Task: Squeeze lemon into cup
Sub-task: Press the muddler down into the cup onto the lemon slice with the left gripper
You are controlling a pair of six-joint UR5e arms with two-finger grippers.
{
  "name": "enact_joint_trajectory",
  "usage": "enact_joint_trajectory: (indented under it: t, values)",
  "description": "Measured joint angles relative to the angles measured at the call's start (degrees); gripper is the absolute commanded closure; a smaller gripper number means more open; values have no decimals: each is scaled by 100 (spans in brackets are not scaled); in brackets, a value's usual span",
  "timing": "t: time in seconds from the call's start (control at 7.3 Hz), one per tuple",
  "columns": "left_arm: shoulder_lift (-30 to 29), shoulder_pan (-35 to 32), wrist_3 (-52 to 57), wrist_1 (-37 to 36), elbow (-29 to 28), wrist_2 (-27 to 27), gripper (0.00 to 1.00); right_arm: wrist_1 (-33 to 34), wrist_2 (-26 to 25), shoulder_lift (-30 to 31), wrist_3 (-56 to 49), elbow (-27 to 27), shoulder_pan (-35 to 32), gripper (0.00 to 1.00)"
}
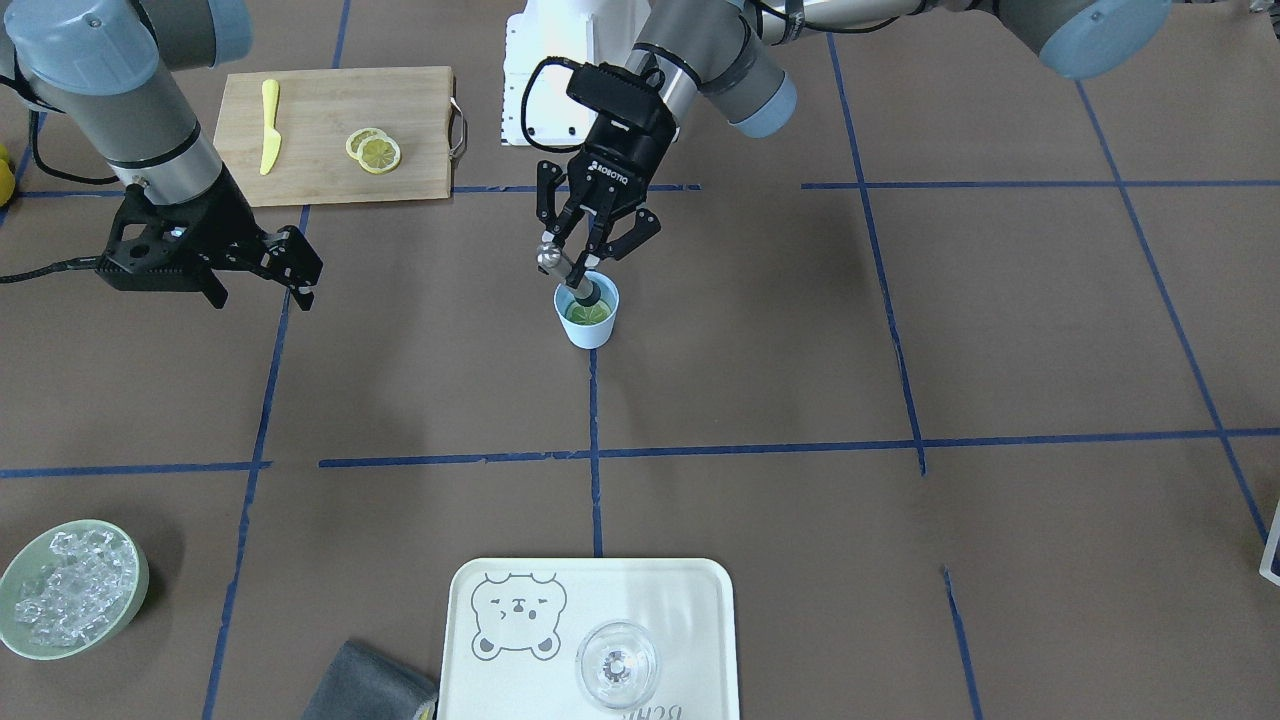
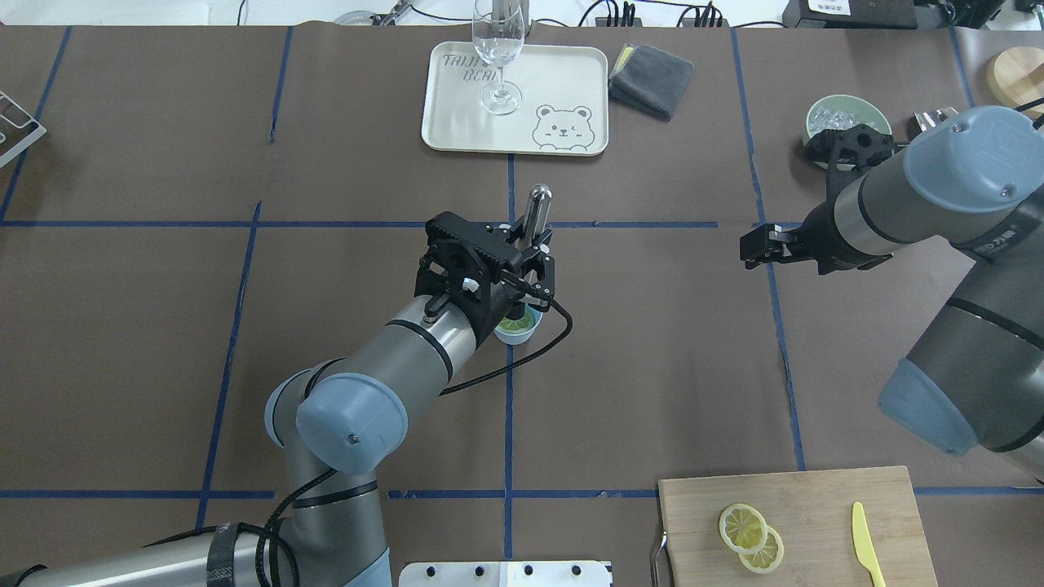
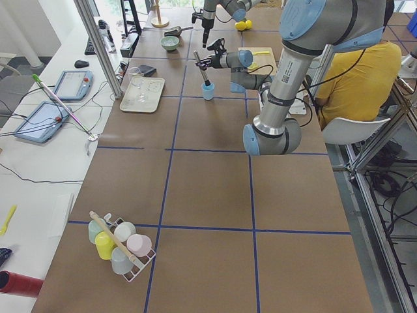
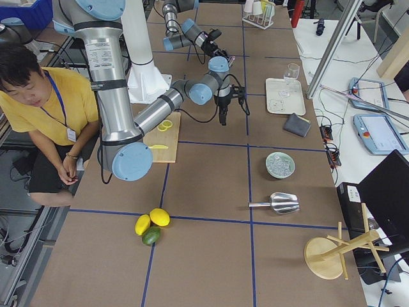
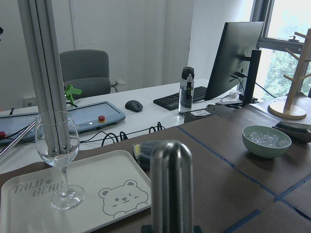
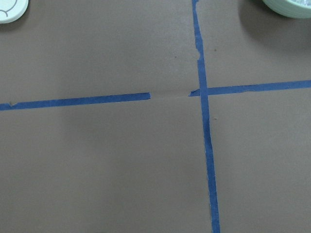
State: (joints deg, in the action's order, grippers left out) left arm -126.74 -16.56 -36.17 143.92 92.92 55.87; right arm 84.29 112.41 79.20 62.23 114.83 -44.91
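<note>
The light-blue cup stands at the table's middle, also in the overhead view. A lemon slice lies inside it, looking greenish. My left gripper is shut on a steel muddler that leans into the cup with its dark end above the slice. The muddler's rounded top stands at the lower middle of the left wrist view. My right gripper hangs open and empty well off to the side, over bare table. Two more lemon slices lie overlapping on the wooden cutting board.
A yellow knife lies on the board. A cream tray with a clear glass sits at the far edge, with a grey cloth beside it. A pale green bowl holds ice.
</note>
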Motion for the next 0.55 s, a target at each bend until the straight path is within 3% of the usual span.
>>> enact_joint_trajectory:
  t: [0.55]
  values:
    - [-20,103,-3,392,-490,-156,100,0,0,-1,16,12,3,0]
